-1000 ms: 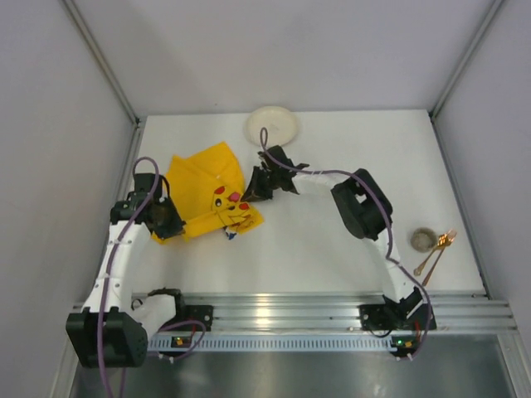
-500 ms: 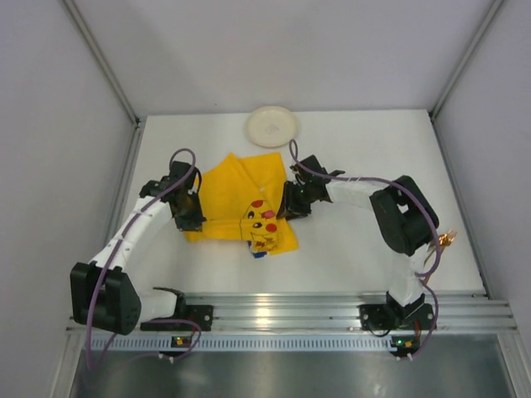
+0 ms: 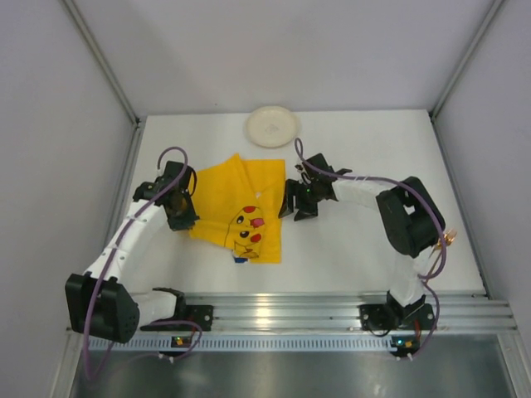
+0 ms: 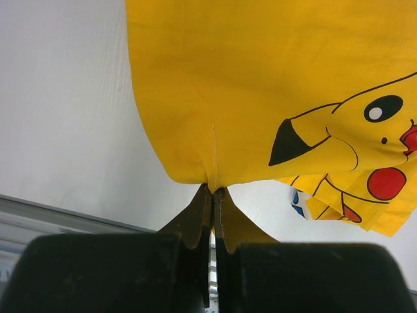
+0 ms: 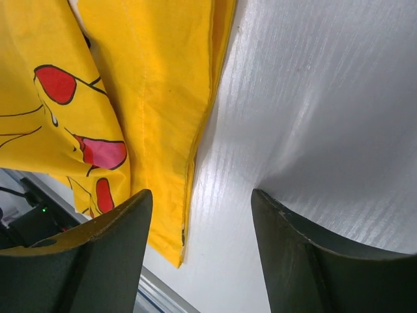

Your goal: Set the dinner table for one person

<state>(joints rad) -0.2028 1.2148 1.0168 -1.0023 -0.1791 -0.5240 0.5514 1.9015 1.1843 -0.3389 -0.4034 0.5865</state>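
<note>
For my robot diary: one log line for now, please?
left gripper: shut on cloth | right gripper: open at cloth edge | plate: far edge

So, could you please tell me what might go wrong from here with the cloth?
The left end effector alone pinches the yellow cloth, while the right end effector is open beside it, so a pull could drag it askew. Layers overlap at its near side and may crease. The plate sits near its far corner and might get nudged.

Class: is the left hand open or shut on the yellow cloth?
Shut. The left hand pinches the yellow cloth, fingers pressed together.
</note>
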